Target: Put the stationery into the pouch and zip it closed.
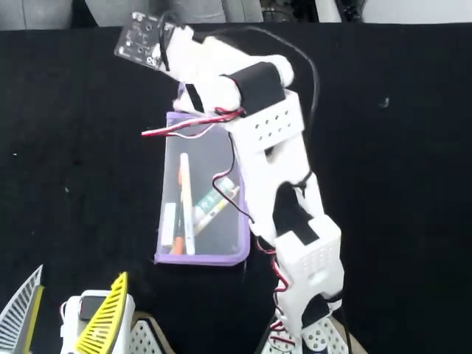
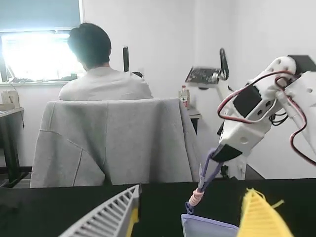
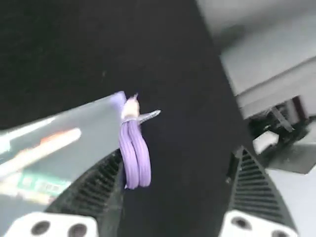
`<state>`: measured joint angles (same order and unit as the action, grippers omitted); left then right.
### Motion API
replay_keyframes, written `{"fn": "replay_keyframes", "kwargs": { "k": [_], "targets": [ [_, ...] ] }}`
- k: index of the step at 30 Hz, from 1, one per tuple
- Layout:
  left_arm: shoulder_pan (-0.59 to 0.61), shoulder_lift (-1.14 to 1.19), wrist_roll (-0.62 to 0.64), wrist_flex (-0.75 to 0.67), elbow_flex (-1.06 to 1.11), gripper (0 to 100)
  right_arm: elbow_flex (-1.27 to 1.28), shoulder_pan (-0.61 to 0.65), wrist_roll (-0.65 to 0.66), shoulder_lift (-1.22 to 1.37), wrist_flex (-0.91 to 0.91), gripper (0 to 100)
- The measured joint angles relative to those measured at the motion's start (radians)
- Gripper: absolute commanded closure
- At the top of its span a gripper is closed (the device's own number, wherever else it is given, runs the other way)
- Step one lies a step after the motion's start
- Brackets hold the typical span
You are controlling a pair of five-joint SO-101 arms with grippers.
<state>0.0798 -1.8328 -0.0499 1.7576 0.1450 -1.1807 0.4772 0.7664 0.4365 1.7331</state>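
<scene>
- Pouch [image 1: 199, 147] flat on the worktop [image 1: 383, 184], pens [image 1: 186, 199] inside
- Right gripper [image 3: 180, 158] at the pouch's far end, fingers apart; purple zip strap [image 3: 134, 153] lies against one finger
- Left gripper [image 1: 80, 274] at the worktop's near edge, fingers spread, holding nothing

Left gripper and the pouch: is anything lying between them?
Nothing: in the high view, bare black table lies between the left gripper and the pouch's near end.

A white jointed robot arm [image 1: 273, 125] stretches over the right edge and upper end of the clear, purple-trimmed pouch [image 1: 221, 247] at frame centre, barring approach there; bare black tabletop [image 1: 74, 147] lies open at left and far right.
</scene>
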Motion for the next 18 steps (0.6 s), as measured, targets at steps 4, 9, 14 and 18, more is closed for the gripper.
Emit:
{"fn": "replay_keyframes", "kwargs": {
  "k": [4, 9, 14, 18],
  "targets": [
    [0.000, 0.000, 0.000, 0.000, -0.002, 68, 0.112, 0.002, 0.008, 0.028, 0.006, 69.1],
    [0.000, 0.000, 0.000, 0.000, -0.002, 68, 0.339, 0.064, 0.035, 0.031, 0.006, 69.1],
    [0.000, 0.000, 0.000, 0.000, -0.002, 68, 0.488, 0.143, 0.049, 0.032, 0.006, 69.2],
    [0.000, 0.000, 0.000, 0.000, -0.002, 68, 0.480, 0.144, 0.049, 0.025, 0.006, 69.4]
  ]
}}
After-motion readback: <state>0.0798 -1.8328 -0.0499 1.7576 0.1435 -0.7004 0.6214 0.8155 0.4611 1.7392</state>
